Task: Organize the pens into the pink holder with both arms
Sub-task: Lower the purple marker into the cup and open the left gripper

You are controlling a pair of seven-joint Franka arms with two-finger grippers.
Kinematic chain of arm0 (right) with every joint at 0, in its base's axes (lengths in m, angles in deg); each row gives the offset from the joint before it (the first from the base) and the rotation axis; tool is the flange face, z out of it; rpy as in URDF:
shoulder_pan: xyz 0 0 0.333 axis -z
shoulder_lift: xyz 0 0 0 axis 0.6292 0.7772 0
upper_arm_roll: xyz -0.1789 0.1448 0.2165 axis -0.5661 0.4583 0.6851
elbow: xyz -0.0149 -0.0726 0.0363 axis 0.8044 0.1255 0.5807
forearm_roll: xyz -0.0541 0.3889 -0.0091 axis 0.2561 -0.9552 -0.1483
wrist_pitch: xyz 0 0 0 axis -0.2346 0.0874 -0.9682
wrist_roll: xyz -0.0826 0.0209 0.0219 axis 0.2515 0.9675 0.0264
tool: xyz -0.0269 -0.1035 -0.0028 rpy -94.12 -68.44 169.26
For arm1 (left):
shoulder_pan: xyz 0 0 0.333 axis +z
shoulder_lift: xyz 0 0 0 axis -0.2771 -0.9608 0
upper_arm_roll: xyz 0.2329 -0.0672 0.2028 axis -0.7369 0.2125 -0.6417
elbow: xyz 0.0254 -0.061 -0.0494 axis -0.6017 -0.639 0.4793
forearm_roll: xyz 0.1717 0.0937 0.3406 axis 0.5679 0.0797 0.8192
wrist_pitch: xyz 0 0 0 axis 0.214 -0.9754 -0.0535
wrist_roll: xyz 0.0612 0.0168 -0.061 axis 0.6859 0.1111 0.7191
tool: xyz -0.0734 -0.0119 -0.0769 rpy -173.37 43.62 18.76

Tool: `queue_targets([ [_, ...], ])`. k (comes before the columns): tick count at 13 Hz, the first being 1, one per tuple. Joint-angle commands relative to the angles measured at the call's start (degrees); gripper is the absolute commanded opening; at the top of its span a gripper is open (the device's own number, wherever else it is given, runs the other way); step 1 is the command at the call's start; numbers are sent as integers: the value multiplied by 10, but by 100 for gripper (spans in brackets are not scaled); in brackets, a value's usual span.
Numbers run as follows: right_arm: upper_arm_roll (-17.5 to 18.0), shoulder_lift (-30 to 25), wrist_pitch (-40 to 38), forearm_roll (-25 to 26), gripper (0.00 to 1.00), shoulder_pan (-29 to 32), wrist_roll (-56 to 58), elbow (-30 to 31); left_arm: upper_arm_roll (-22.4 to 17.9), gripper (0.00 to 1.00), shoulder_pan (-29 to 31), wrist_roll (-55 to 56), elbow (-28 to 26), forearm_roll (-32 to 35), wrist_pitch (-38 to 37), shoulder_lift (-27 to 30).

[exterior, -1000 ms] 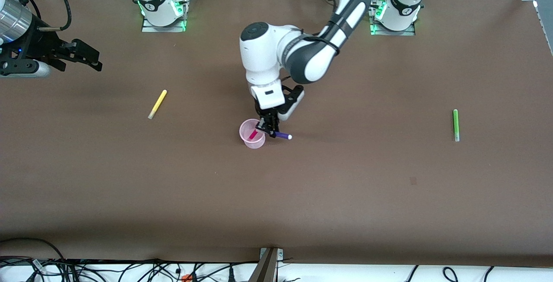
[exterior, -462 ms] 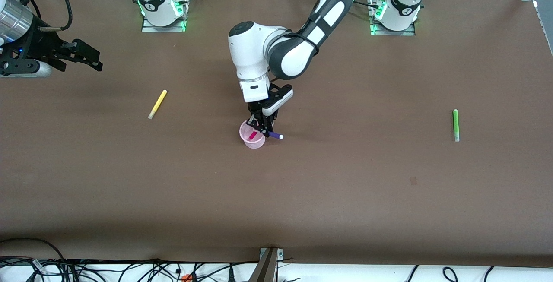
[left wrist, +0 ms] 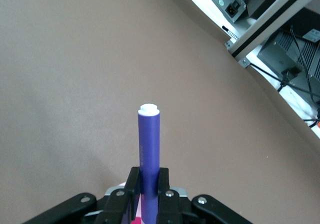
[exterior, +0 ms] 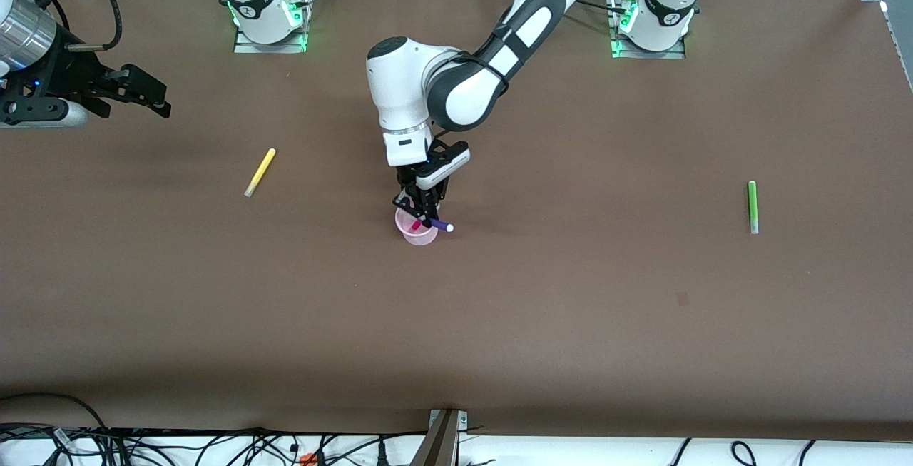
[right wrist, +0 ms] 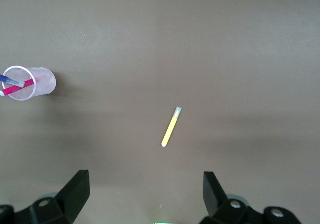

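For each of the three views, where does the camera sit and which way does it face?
Front view: high across the table, facing both arms' bases; shows the left gripper over the pink holder.
Left wrist view: on the left wrist, looking along the clamped purple pen to the table.
Right wrist view: on the waiting right arm's wrist, looking down past the open right gripper at the yellow pen.
Shared: front and right wrist views both show holder and yellow pen.

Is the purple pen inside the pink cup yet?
Not yet. The left end effector is shut on the purple pen, holding it slanted over the pink cup. Only the magenta pen rests fully inside.
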Motion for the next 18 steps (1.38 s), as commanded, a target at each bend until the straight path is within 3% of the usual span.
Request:
queue_targets([
  [1, 3, 0, 0, 10, 100, 3, 10, -8, -9, 0, -9, 3, 34, 19, -11, -23],
  [8, 4, 1, 6, 18, 100, 0, 5, -9, -9, 3, -15, 3, 34, 19, -11, -24],
  [9, 4, 8, 6, 30, 100, -5, 3, -13, -9, 17, -14, 3, 34, 19, -11, -24],
  [12, 3, 9, 6, 37, 100, -6, 7, -31, -9, 35, -14, 3, 34, 20, -11, -23],
  [13, -2, 14, 6, 31, 100, 0, 12, -32, -9, 48, -14, 3, 34, 19, -11, -23],
  [15, -2, 16, 15, 36, 100, 1, 5, -40, -9, 86, -13, 3, 34, 19, -12, -19],
  [17, 0, 29, 28, 37, 100, -6, 7, -41, -7, 97, -8, -16, 34, 12, -20, 4],
  [18, 1, 32, 29, 38, 100, -6, 3, -40, -3, 98, 11, -38, 34, -9, -26, 19],
])
